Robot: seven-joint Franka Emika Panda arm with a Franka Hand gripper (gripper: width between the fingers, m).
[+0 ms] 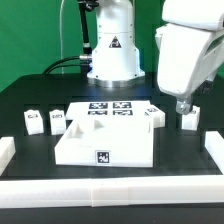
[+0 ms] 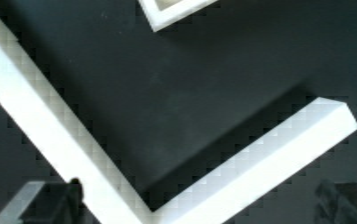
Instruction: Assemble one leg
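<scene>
Several small white legs stand on the black table. One leg [image 1: 189, 120] is at the exterior view's right, two more [image 1: 33, 121] [image 1: 57, 121] are at the left, and one [image 1: 157, 113] is beside the tray's right corner. My gripper [image 1: 183, 103] hangs above the border wall's front right corner without touching it. In the wrist view my gripper [image 2: 196, 205] is open, its dark fingertips [image 2: 50, 200] are wide apart, and nothing is between them. That view shows no leg I can be sure of. A white piece [image 2: 175, 8] at the frame edge cannot be identified.
The large white tray [image 1: 72, 148] lies in the middle, with the marker board [image 1: 110, 108] behind it. White border walls [image 1: 215, 150] [image 1: 5, 150] ring the table. A corner of this wall [image 2: 86, 140] fills the wrist view. The robot base [image 1: 112, 60] stands at the back.
</scene>
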